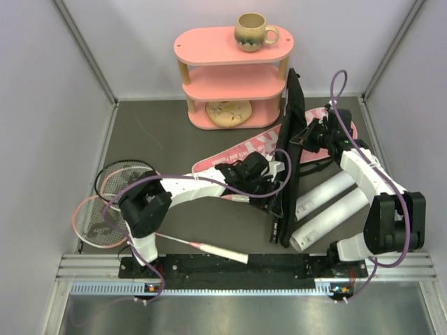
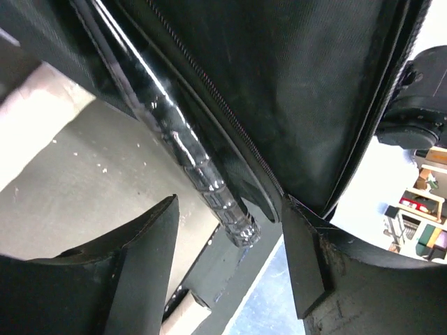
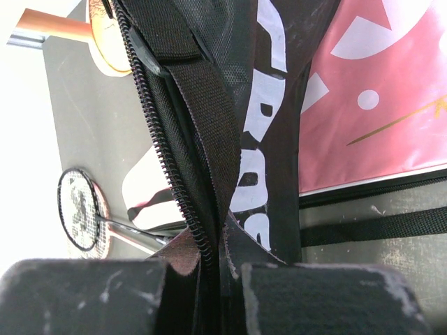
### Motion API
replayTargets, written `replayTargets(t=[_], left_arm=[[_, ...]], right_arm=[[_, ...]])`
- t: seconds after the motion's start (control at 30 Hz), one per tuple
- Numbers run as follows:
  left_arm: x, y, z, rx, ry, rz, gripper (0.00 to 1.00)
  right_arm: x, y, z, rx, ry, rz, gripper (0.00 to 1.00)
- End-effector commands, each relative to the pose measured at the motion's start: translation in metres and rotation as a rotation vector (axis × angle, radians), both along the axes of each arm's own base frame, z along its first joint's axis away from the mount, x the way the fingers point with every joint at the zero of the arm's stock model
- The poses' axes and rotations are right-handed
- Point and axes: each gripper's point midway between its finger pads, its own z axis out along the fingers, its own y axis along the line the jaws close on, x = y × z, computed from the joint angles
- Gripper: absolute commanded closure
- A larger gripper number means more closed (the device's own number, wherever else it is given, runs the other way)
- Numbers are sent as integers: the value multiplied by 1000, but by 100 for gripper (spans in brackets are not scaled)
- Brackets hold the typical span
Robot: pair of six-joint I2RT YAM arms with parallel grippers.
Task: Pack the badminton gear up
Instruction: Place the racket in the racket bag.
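Right wrist: blk bag (image 3: 260,105) in gripper (image 3: 222,259)

Bright even light; wrist cams soft, glare.

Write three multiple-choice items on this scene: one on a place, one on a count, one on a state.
1. On which tier of the pink shelf does the beige mug stand?
A. top
B. middle
C. bottom

2. How many white tubes show in the top view?
A. one
B. two
C. four

3. What state is the right claw in?
A. wide open
B. shut on the black bag
C. shut on empty air

Answers:
1 A, the mug sits on the uppermost oval board.
2 B, two tubes lie side by side near the bag.
3 B, its fingers pinch the bag's zipper edge in the right wrist view.
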Motion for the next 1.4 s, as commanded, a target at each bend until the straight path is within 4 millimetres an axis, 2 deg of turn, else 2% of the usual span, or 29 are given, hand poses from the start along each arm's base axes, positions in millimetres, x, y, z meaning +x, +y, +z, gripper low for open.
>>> replayTargets(t=[0.0,0.07,0.1,0.17,0.27,0.43,0.53,0.6,0.63,0.67,0.73,0.83,0.97,1.03,1.07,1.1,1.13,1.17,1.23,1.3,1.37], left_arm=[[16,-19,0,-71,-38,30,37],[15,-24,-2,-90,-13,17,39],[15,-25,-10,-82,5,14,39],[17,-31,-8,-95,12,7,41],[26,-36,-10,-98,-17,16,51],[32,-36,-13,-90,-24,21,57],[33,-35,-14,-90,-26,20,72],[36,-31,-1,-96,-51,22,94],[37,-31,9,-106,-69,21,100],[38,-27,15,-104,-86,18,100],[39,-28,52,-165,-119,4,100],[37,-25,89,-233,-90,3,100],[36,-31,119,-290,-61,-1,100],[44,-38,120,-285,-64,25,100],[48,-40,119,-280,-67,35,100],[52,-42,113,-263,-65,46,100],[62,-42,107,-238,-98,91,100],[67,-41,103,-222,-114,114,100],[78,-41,97,-197,-136,162,100],[85,-40,92,-174,-160,191,100],[89,-34,87,-130,-204,193,100]], right_arm=[[8,5,34,20,-106,34,100],[8,5,33,14,-107,36,100],[7,5,33,16,-108,36,100],[7,3,34,11,-113,34,100],[6,3,34,6,-113,35,100],[6,3,36,1,-121,37,100],[6,2,32,-2,-113,38,100],[6,3,31,-5,-112,42,100],[5,3,31,-7,-114,42,100],[5,2,29,-11,-111,44,100],[4,4,27,-7,-107,52,100],[0,8,26,13,-107,80,100],[-5,12,19,27,-98,105,100],[-12,20,14,89,-84,137,100],[-9,25,23,151,-111,133,100],[-14,29,18,178,-88,138,100],[-18,33,18,206,-79,156,100],[-16,36,27,250,-102,154,100],[-22,36,22,278,-76,152,100],[-26,35,13,253,-55,159,100],[-25,23,-3,129,-50,162,100]])
